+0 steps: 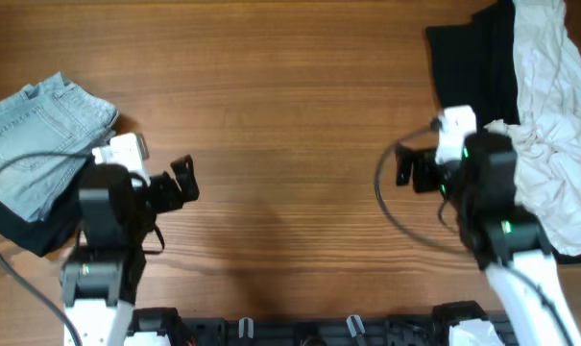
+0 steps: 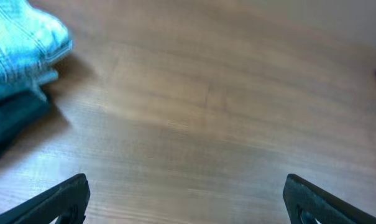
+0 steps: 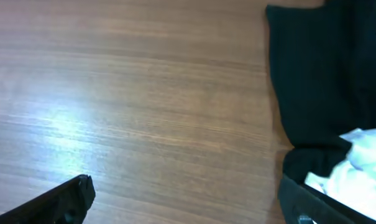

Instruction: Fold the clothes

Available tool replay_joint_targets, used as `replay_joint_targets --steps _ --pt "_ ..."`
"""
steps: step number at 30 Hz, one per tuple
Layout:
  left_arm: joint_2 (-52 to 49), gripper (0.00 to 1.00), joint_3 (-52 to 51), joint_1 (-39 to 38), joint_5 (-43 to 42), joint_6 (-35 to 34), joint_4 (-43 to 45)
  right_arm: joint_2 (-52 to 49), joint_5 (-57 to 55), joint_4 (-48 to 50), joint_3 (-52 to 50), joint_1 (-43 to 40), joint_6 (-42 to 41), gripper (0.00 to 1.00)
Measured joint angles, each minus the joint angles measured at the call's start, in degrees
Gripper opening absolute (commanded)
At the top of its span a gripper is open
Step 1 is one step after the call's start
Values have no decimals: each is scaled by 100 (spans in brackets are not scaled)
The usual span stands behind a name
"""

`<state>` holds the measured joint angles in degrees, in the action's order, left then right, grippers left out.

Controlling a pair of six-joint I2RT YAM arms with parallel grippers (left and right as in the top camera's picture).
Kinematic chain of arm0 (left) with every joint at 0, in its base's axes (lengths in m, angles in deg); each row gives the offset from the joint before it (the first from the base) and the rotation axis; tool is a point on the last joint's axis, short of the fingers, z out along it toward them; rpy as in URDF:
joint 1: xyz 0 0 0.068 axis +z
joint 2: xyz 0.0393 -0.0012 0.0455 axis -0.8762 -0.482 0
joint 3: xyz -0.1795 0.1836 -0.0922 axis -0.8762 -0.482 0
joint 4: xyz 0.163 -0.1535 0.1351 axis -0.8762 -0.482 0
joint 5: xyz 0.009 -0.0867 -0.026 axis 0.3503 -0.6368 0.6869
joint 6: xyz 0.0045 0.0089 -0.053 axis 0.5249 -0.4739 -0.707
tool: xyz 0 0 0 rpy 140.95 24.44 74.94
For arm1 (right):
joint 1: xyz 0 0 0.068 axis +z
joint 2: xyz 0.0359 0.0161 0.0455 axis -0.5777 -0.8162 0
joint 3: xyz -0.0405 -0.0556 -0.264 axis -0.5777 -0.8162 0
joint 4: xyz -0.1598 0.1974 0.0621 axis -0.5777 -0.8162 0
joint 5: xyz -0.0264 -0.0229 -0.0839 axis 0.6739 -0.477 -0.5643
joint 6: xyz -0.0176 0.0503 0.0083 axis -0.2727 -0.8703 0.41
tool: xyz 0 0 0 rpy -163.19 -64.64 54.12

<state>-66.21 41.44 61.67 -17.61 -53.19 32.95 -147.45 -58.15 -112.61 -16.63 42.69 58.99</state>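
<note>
Left pincer and right pincer flank the surface centre, both released; centre bare for spreading the unfolded pile.

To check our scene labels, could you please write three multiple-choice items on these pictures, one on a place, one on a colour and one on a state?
1. Where does the folded denim piece lie?
A. on the robot's left side
B. in the middle
C. on the robot's right side

2. What colour is the garment beside the crumpled white cloth?
A. red
B. black
C. green

3. How are the left fingers and right fingers?
A. both shut on cloth
B. one holding denim
C. both open, empty

Answers: 1 A, the overhead view shows it at the left edge. 2 B, it looks black in the overhead and right wrist views. 3 C, each wrist view shows spread fingers over bare table.
</note>
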Motion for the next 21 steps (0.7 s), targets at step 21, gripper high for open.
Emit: replay_joint_targets --steps 21 --pt "-846 100 407 0 0 0 -203 -3707 -1569 -13 299 -1657 -1631 68"
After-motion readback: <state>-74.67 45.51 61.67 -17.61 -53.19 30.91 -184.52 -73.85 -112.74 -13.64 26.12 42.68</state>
